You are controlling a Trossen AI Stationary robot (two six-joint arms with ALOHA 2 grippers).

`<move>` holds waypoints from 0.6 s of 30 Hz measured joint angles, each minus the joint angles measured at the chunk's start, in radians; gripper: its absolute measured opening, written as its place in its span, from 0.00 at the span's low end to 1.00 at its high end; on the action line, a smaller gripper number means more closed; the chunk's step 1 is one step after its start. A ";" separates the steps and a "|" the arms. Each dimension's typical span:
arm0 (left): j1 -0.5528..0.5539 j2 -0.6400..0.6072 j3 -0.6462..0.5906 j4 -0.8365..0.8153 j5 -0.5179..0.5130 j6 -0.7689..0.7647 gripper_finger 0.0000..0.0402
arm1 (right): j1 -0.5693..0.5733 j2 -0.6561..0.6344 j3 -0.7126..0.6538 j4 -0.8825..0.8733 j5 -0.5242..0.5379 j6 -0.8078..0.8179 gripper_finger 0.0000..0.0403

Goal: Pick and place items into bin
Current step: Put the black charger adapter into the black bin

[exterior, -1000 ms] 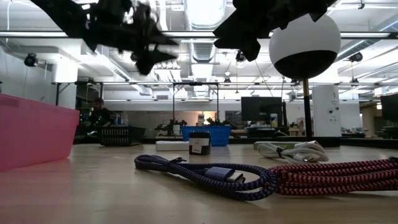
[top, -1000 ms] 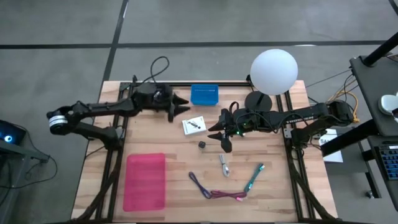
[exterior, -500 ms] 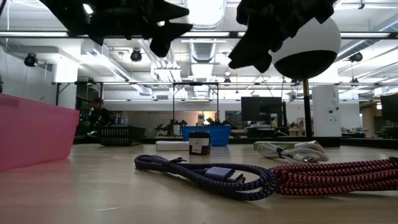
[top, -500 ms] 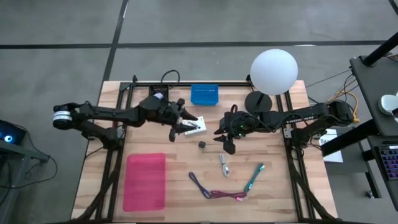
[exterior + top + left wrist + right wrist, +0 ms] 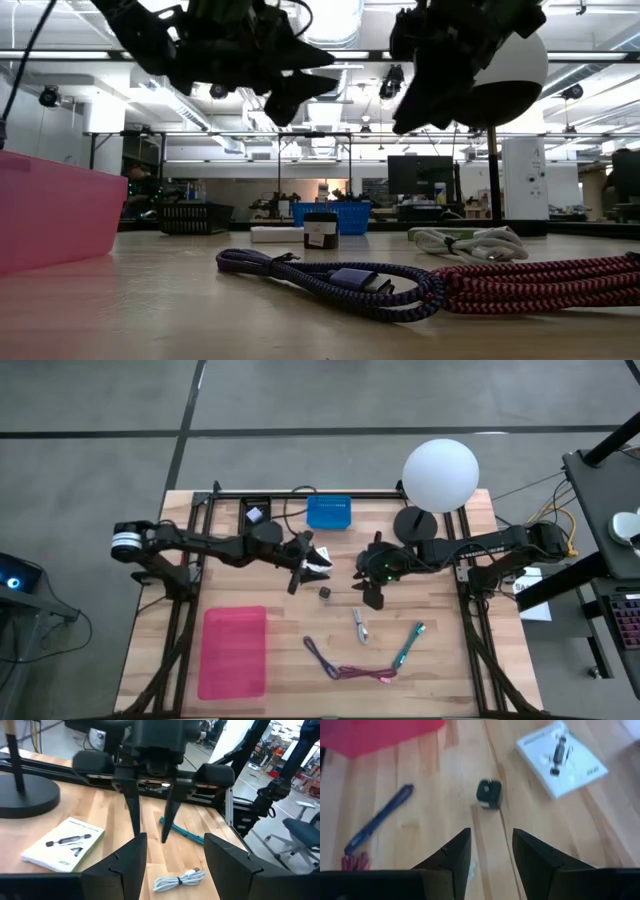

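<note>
I see my left gripper (image 5: pixel 312 563) above the white card (image 5: pixel 64 844), jaws parted and empty. My right gripper (image 5: pixel 366 584) hovers near the small black cube (image 5: pixel 489 793), jaws parted, empty; both grippers are above the worktop (image 5: pixel 450 660).

bright ceiling lights, backlit low view, blurred right wrist view

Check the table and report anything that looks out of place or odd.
Nothing looks spilled or damaged. The one oddity is the white globe lamp on its black base at the table's far edge, large beside the small loose items. The white card, dark cube and cords lie loose, outside the pink bin.
</note>
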 joint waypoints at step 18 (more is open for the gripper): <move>-0.021 0.090 0.123 -0.385 0.085 0.315 0.59 | 0.000 0.000 0.000 -0.120 0.001 0.046 0.32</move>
